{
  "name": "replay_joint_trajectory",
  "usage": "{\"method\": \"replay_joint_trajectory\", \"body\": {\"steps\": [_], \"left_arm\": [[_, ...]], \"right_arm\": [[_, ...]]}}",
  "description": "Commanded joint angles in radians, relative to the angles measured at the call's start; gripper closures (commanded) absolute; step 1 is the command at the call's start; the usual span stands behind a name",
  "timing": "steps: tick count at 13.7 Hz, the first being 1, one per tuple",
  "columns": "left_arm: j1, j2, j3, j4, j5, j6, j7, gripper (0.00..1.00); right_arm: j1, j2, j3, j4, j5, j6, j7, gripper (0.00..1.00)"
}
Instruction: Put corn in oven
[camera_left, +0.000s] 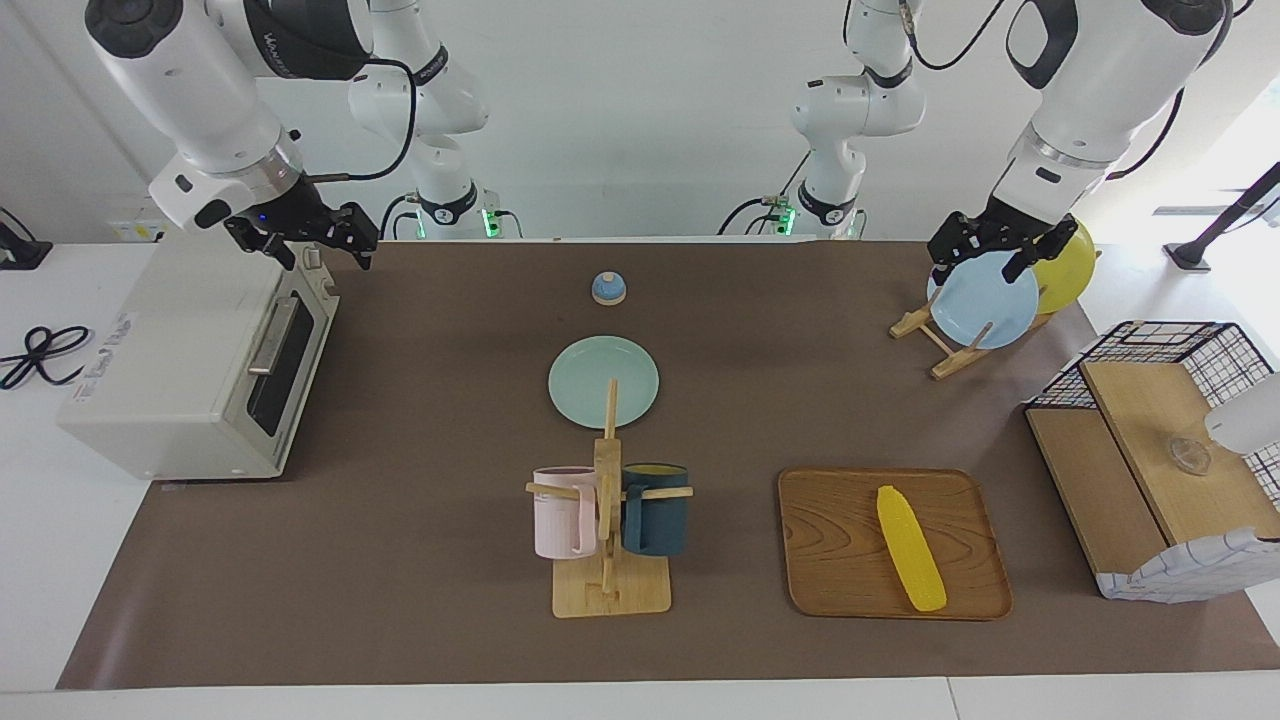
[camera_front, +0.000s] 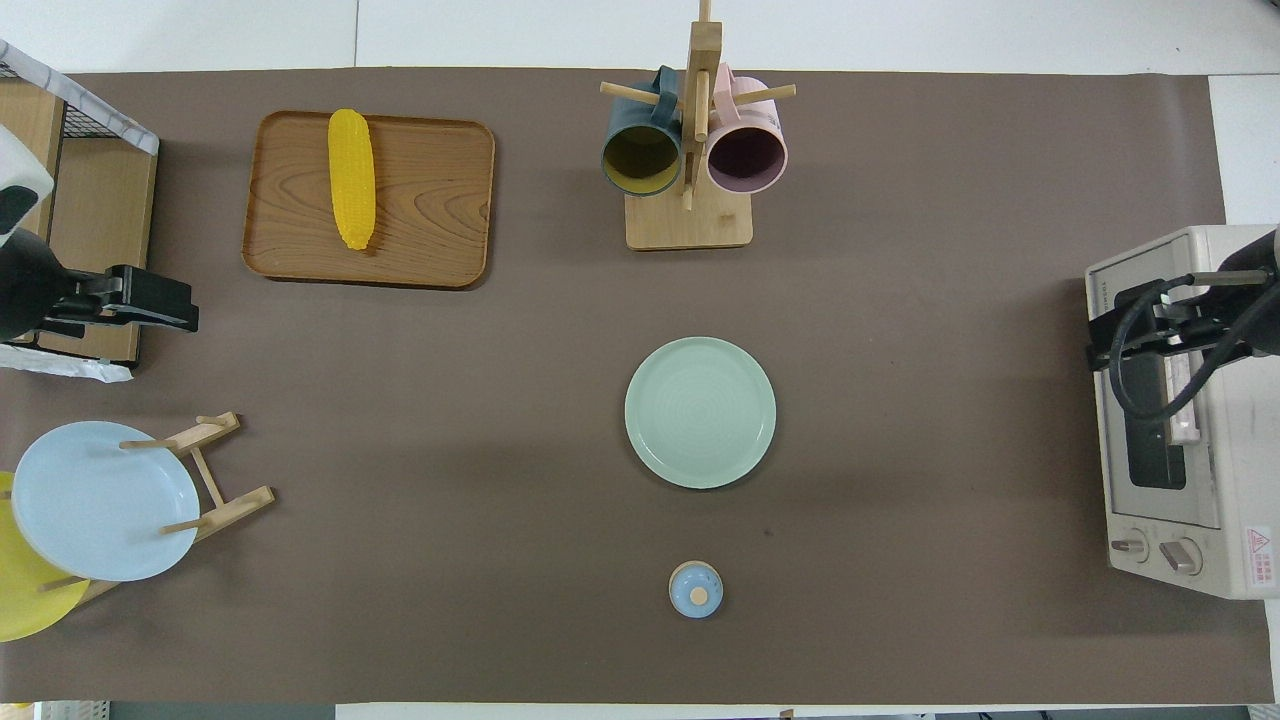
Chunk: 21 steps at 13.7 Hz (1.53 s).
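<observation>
The corn (camera_left: 910, 548) is a bright yellow cob lying on a wooden tray (camera_left: 830, 590), toward the left arm's end and farther from the robots than the mint plate; it also shows in the overhead view (camera_front: 351, 178). The oven (camera_left: 190, 370) stands at the right arm's end with its door shut; it also shows in the overhead view (camera_front: 1170, 500). My right gripper (camera_left: 325, 260) hangs open and empty above the oven's top front edge. My left gripper (camera_left: 976, 275) hangs open and empty over the table near the plate rack, well apart from the corn.
A mug tree (camera_left: 607, 520) with a pink and a dark blue mug stands mid-table, with a mint plate (camera_left: 603, 381) and a small blue lid (camera_left: 608, 288) nearer the robots. A rack holds a blue plate (camera_left: 985, 300) and a yellow plate. A wire-and-wood shelf (camera_left: 1150, 450) stands at the left arm's end.
</observation>
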Motion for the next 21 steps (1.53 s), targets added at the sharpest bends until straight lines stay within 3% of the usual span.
{"method": "replay_joint_trajectory", "body": {"steps": [1,3,9,10,11,12,14,17,21], "left_arm": [[-0.008,-0.026,0.007,-0.028,0.012,0.009,0.002,0.00],[-0.008,-0.026,0.007,-0.026,0.012,0.014,0.012,0.00],[-0.016,-0.026,0.007,-0.025,0.012,0.017,0.001,0.00],[-0.020,-0.026,0.005,-0.028,0.012,0.025,-0.002,0.00],[-0.020,-0.026,0.004,-0.029,0.012,0.026,-0.014,0.00],[-0.022,-0.023,0.002,-0.031,0.012,0.040,-0.030,0.00],[-0.022,0.003,0.002,-0.031,0.006,0.084,-0.033,0.00],[-0.023,0.100,0.002,-0.020,-0.041,0.185,-0.041,0.00],[-0.072,0.354,-0.001,0.139,-0.046,0.233,-0.080,0.00]], "right_arm": [[-0.020,-0.026,-0.001,-0.028,0.012,0.016,0.014,0.00],[-0.061,-0.026,0.000,-0.028,0.021,0.015,0.011,0.00],[-0.055,-0.032,0.014,-0.046,0.027,0.044,-0.013,0.00],[-0.061,-0.040,0.013,-0.063,0.027,0.057,-0.057,0.14],[-0.064,-0.041,0.011,-0.079,0.029,0.103,-0.082,0.63],[-0.064,-0.057,0.006,-0.118,0.024,0.145,-0.090,1.00],[-0.102,-0.089,0.000,-0.204,0.023,0.226,-0.140,1.00],[-0.150,-0.127,-0.001,-0.305,0.001,0.309,-0.240,1.00],[-0.164,-0.173,-0.001,-0.428,-0.068,0.424,-0.185,1.00]]}}
